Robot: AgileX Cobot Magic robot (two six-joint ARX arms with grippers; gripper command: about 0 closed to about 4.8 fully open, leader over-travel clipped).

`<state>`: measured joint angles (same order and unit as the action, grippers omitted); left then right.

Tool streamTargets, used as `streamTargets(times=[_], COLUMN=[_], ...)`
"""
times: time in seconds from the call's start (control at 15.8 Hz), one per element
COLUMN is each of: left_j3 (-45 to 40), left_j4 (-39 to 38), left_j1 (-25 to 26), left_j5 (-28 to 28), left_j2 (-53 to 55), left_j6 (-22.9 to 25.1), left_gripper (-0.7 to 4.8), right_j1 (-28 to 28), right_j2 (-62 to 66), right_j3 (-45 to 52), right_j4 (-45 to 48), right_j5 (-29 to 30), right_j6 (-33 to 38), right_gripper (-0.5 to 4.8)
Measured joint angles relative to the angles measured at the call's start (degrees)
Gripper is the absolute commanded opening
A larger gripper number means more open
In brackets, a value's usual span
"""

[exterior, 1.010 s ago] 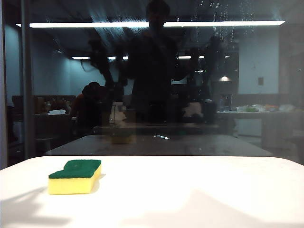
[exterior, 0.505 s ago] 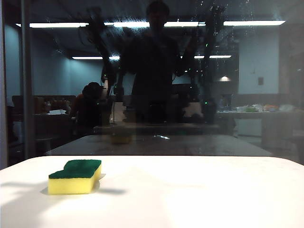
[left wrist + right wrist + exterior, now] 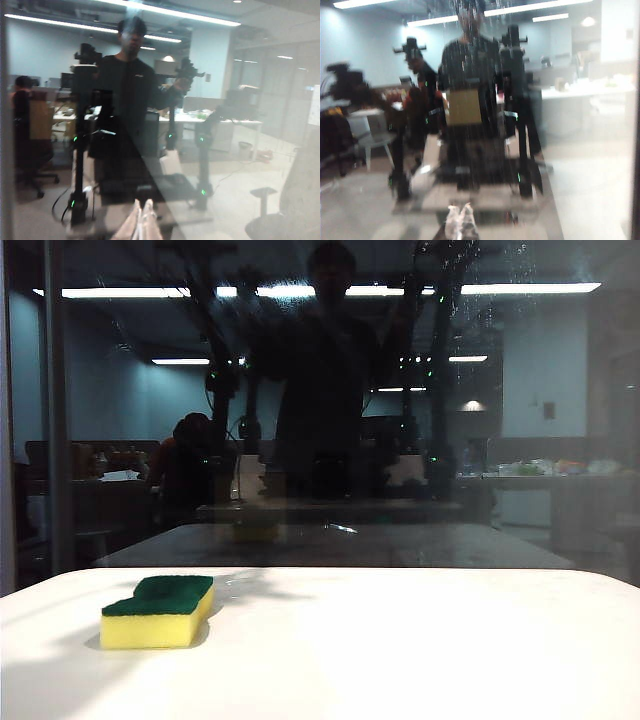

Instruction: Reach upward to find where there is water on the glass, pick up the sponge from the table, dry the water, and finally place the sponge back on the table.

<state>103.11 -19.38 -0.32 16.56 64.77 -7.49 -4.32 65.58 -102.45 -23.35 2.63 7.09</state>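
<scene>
Searching the pane was the step in hand, I judged, and doing it well meant keeping both wrist cameras raised and square to the glass (image 3: 560, 440) until the wet patch was fixed, rather than dropping early for the sponge.

Nearest in the exterior view, the white table (image 3: 420, 650) carried the sponge (image 3: 157, 612) on its left part, lying flat with the green scouring face up and the yellow foam below, apart from the glass and touched by nothing. Neither arm itself showed in that view; only dark mirrored arms rose in the pane.

Beyond the table stood the glass, dark and reflective, with a person's silhouette in it. The water (image 3: 480, 285) showed as pale specks and thin vertical streaks high on the pane towards the right, near the bright light strip. In the right wrist view the same fine streaks (image 3: 470, 65) ran down the glass ahead of the camera, so the right arm seemed better placed for the wiping.

The left gripper (image 3: 141, 222) pointed at the glass, its pale fingertips pressed together with nothing between them. The right gripper (image 3: 460, 220) likewise faced the pane, fingertips closed on nothing. Whether either tip touched the glass I could not tell; both looked just short of it. The jaws would need to part before the sponge could be taken.
</scene>
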Motion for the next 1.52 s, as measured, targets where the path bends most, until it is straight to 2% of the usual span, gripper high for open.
streamTargets(times=[0.32,1.14,1.39,1.52], left_j3=[2.75,2.84,2.86,2.86], left_j4=[-1.07,-1.05,-1.05,-1.03], left_j1=[0.0,0.0,0.0,0.0], left_j5=[1.4,2.8,2.89,2.93], left_j2=[3.82,3.87,3.85,3.74], left_j6=[0.0,0.0,0.0,0.0], left_gripper=[-0.05,-0.05,-0.05,-0.05], right_j1=[0.0,0.0,0.0,0.0], right_j2=[8.79,8.72,7.5,7.28], right_j3=[-11.87,-12.22,-12.22,-12.22], right_j4=[-2.32,-7.06,-14.56,-20.87], right_j5=[2.19,3.58,4.39,8.41], right_j6=[-0.02,-0.02,0.0,-0.02], right_gripper=[-0.09,-0.09,-0.08,-0.08])
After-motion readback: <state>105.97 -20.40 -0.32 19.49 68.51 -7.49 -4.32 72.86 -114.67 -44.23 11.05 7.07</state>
